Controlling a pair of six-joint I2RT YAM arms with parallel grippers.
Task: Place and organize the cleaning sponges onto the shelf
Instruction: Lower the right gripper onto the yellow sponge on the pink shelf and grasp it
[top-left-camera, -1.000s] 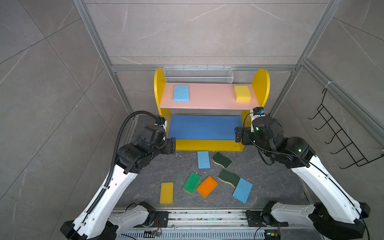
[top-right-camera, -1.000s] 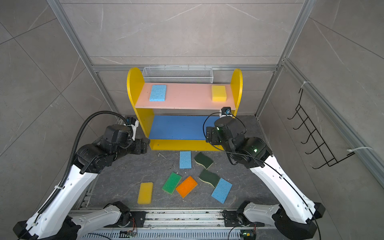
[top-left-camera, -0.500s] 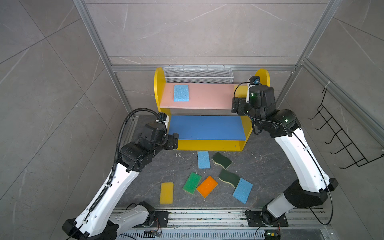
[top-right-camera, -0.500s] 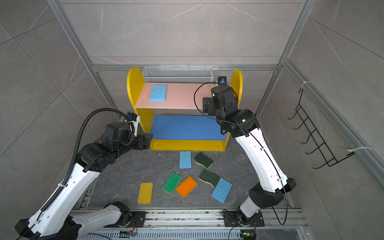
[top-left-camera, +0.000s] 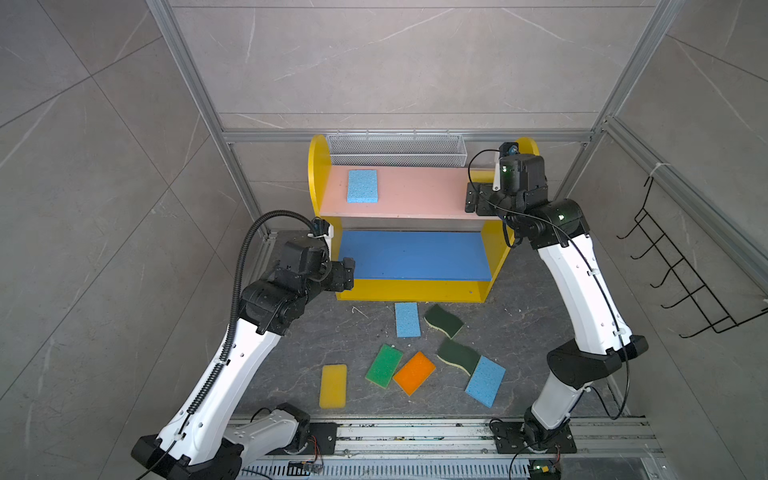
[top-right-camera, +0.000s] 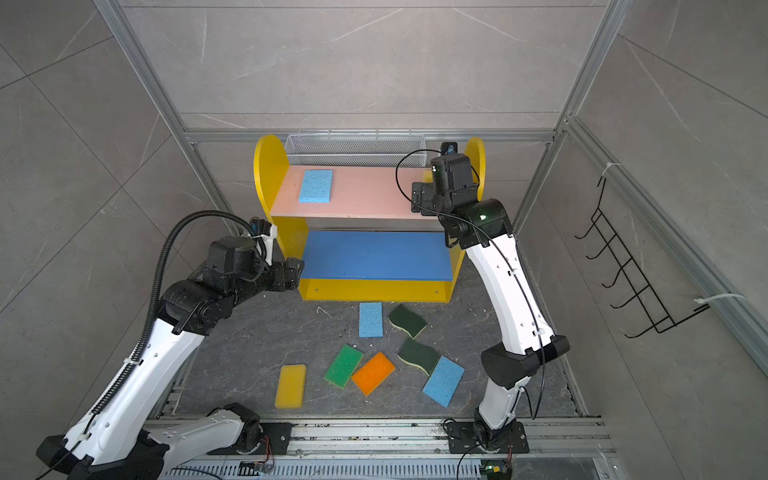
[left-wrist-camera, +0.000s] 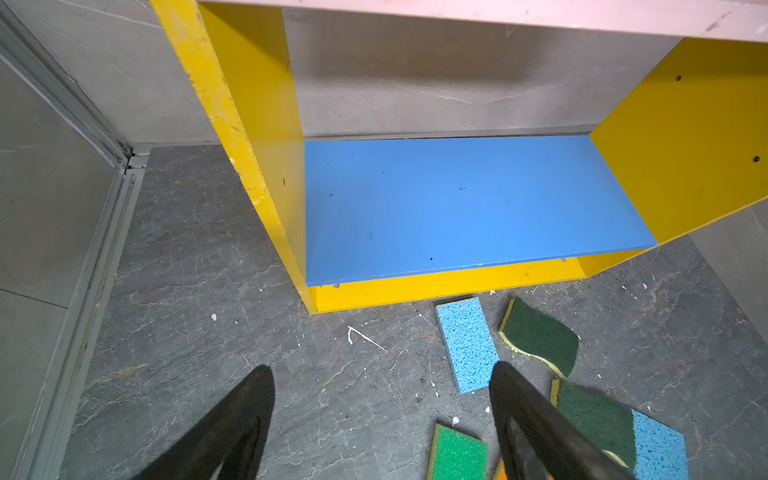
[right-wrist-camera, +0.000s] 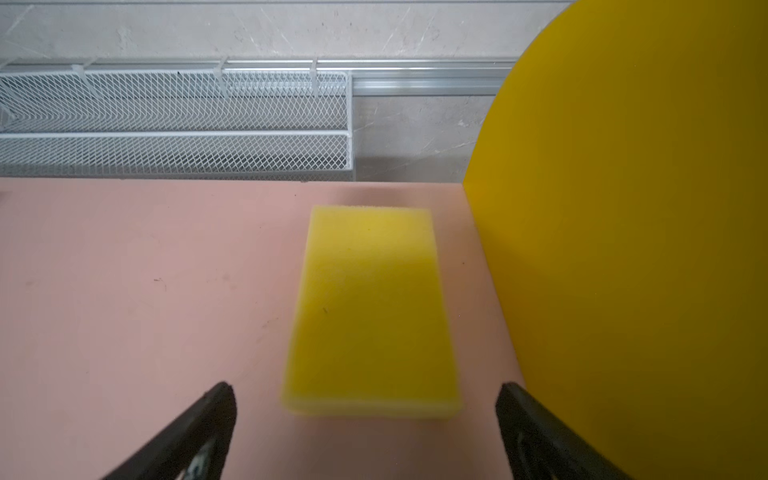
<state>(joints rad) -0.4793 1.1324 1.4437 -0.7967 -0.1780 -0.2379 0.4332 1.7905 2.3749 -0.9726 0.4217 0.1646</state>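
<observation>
Risking, above all, a shove to the shelf (top-left-camera: 409, 289): hanging over its pink upper board (top-left-camera: 415, 195) with the right jaws spread wide and empty, and passing very near the yellow side panel (right-wrist-camera: 623, 208). So possibly catching that panel on any sideways move and skewing the whole unit, judging it to be light.

Straddling the near end of the yellow sponge (right-wrist-camera: 370, 316) lying flat on that board, so possibly nudging it out of place. Leaving the light blue sponge (top-left-camera: 362, 185) well apart at the board's other end.

Hovering over the tabletop (top-left-camera: 357, 332) by the shelf's front corner with the left jaws also wide and holding nothing.

Facing seven loose sponges there, with the green sponge (top-left-camera: 384, 365) touching the orange sponge (top-left-camera: 414, 373) and a dark-green sponge (top-left-camera: 458, 356) touching a second light blue sponge (top-left-camera: 485, 381). So likely dragging a neighbour along, or slipping off a thin flat edge.
</observation>
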